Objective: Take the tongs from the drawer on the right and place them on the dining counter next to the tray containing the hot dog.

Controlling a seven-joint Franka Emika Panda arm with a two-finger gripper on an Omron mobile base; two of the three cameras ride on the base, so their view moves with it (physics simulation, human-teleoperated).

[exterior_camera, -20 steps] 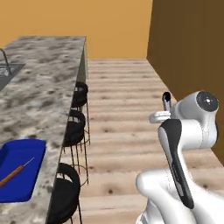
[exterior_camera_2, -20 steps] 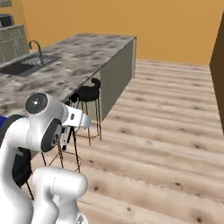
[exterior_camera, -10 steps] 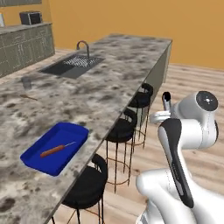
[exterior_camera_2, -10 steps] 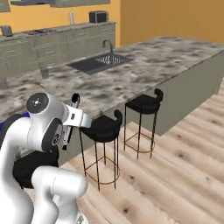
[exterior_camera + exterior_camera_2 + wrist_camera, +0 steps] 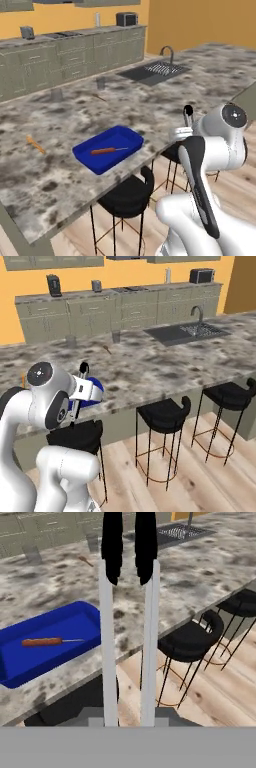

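Silver-armed, black-tipped tongs (image 5: 127, 612) are riding in our gripper (image 5: 129, 714), jaws pinching both arms low near the hinge end. We are judging them light, stiff, springy and slick, liable to swing. Tray (image 5: 80, 151) with hot dog (image 5: 102, 150) is sitting near the counter (image 5: 60, 125) edge, ahead.

Black bar stools (image 5: 164, 412) at the island, sink (image 5: 153, 72) with faucet (image 5: 168, 51), olive cabinets (image 5: 125, 313), orange wall (image 5: 200, 20), microwave (image 5: 202, 276)

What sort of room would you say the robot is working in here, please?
A home-style kitchen, rendered: a stone dining counter with black bar stools along it, a sink with a faucet set into it, and a wall run of cabinets behind.
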